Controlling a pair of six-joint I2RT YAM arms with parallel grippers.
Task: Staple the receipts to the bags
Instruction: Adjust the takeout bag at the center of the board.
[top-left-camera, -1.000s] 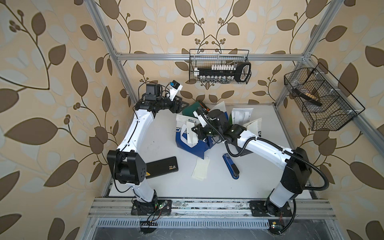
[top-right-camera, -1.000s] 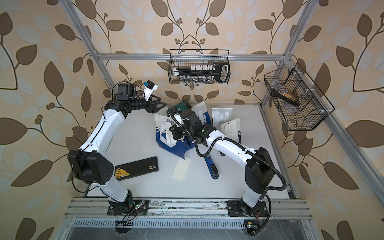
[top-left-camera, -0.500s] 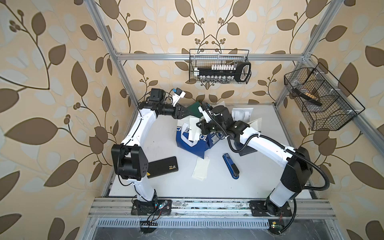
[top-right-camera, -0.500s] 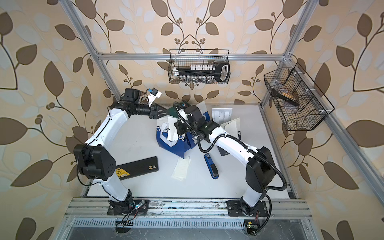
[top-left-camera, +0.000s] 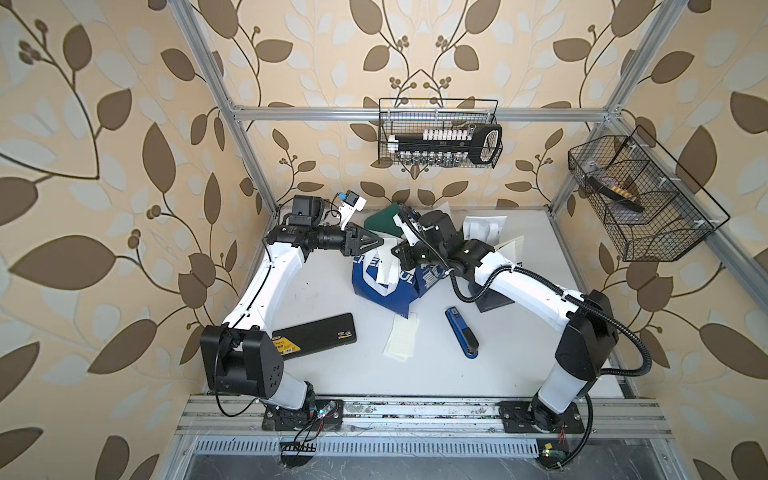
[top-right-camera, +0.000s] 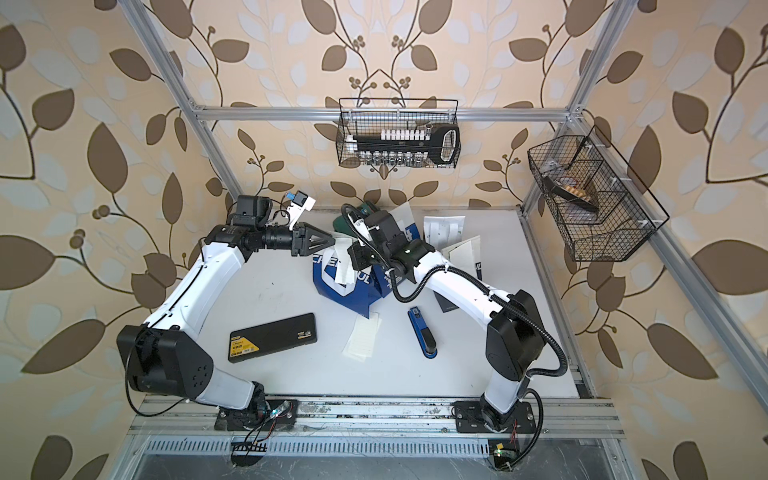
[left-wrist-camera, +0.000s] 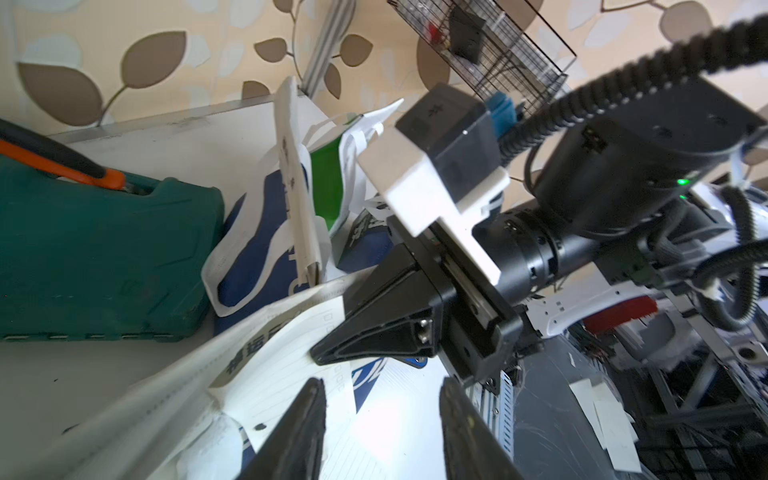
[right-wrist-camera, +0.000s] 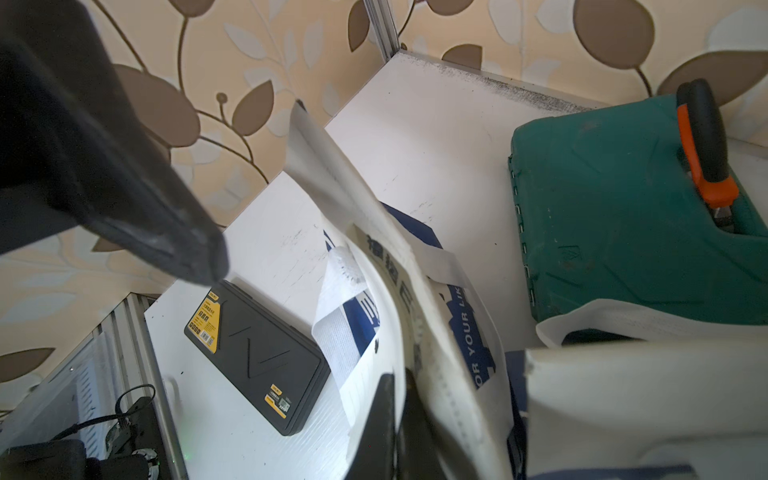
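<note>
Left gripper (left-wrist-camera: 382, 419): jaws apart with nothing between them. It hangs low over the top of the navy bag (top-left-camera: 382, 278), nose to nose with the right gripper.
Left fingers (left-wrist-camera: 305, 432): both are in the wrist view, with white lined paper showing through the gap.
Right gripper (right-wrist-camera: 400, 419): jaws together, pinching the white top edge of the navy bag. I cannot tell whether a slip is caught in the pinch as well.
Navy bag: sits mid-table with its top towards the back wall and its white rim lifted between the two grippers.
Receipts (top-left-camera: 401, 343): a few loose slips lie flat on the table (top-left-camera: 332, 374), just in front of the navy bag and left of the stapler.
Stapler (top-left-camera: 461, 332): blue, lying flat beside the receipts, apart from both grippers.
Other bags: a white one (top-left-camera: 482, 226) stands upright at the back right, and a green-and-white one (left-wrist-camera: 326, 183) shows behind the right wrist.
Green case (top-left-camera: 384, 218): at the back wall, behind the navy bag.
Black box (top-left-camera: 316, 338): flat at the front left, near the left arm's base.
</note>
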